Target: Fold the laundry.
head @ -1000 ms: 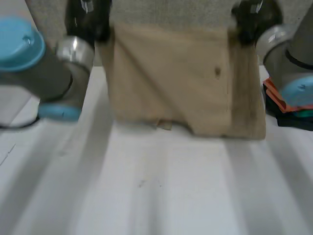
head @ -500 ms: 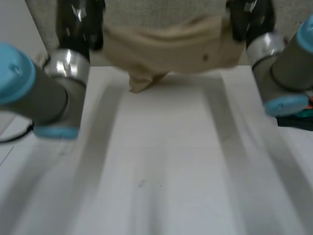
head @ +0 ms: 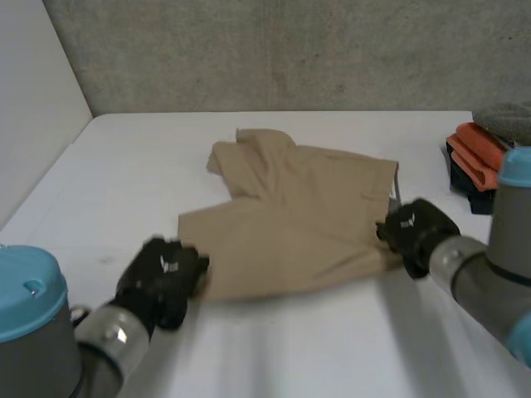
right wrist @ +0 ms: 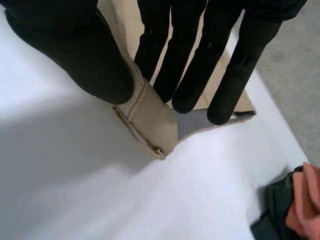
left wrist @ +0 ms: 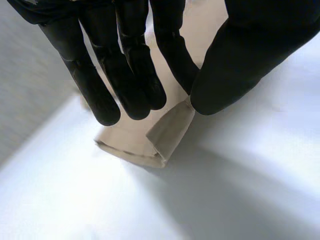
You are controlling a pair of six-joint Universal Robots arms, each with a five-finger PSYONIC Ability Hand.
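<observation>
two near corners of the cloth (head: pixel 290 224) are pinched: the left robot hand (head: pixel 162 278) clamps one between thumb and fingers, the right robot hand (head: pixel 415 230) the other. the cloth lies mid-desk (head: pixel 274 356), held up off it near the hands, bunched and creased at its far left. the step seems to be spreading it for a fold. next calls for smoothing it, or lifting the near edge evenly over the far one. it looks tan, soft and hemmed.

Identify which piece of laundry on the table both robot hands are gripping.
The tan garment, spread out: the left hand and right hand each pinch a near corner. The orange piece and the dark piece beneath it sit apart, untouched.
</observation>
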